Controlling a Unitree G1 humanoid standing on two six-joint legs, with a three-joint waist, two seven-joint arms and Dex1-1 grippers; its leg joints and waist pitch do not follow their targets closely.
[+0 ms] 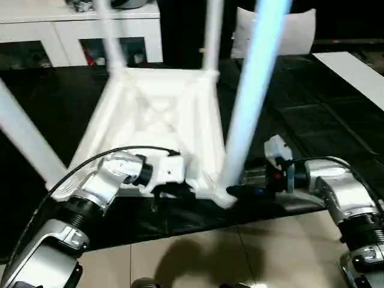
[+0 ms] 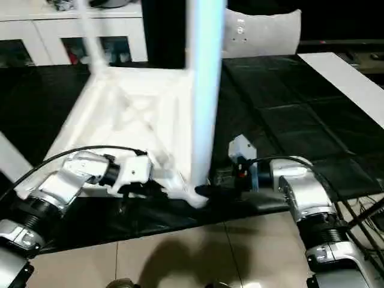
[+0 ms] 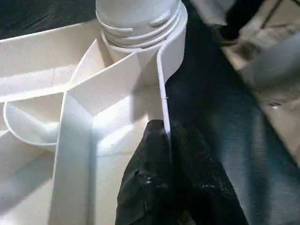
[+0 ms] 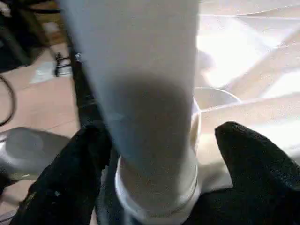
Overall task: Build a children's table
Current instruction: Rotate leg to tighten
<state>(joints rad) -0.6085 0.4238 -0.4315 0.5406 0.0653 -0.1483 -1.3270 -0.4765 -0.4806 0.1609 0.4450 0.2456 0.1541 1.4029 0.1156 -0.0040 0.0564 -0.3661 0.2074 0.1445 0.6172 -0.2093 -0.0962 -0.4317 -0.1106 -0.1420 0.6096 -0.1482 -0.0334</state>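
Tabletop (image 1: pixel 159 114), ribbed white plastic: left claw (image 3: pixel 166 154) pinches its rim; right claw (image 4: pixel 159 154) open around tube leg (image 1: pixel 252 90).

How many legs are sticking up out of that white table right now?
4: near right leg between the right hand's fingers, near left leg at the left edge, far left leg and far right leg by the cabinet.

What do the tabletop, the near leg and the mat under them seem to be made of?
Tabletop: likely moulded white plastic, matte, judging by its thin ribs. Near leg: smooth white tube, probably plastic too; moulded threads show at its base. Mat: black, slightly shiny panels with seams, maybe foam or rubber; unclear.
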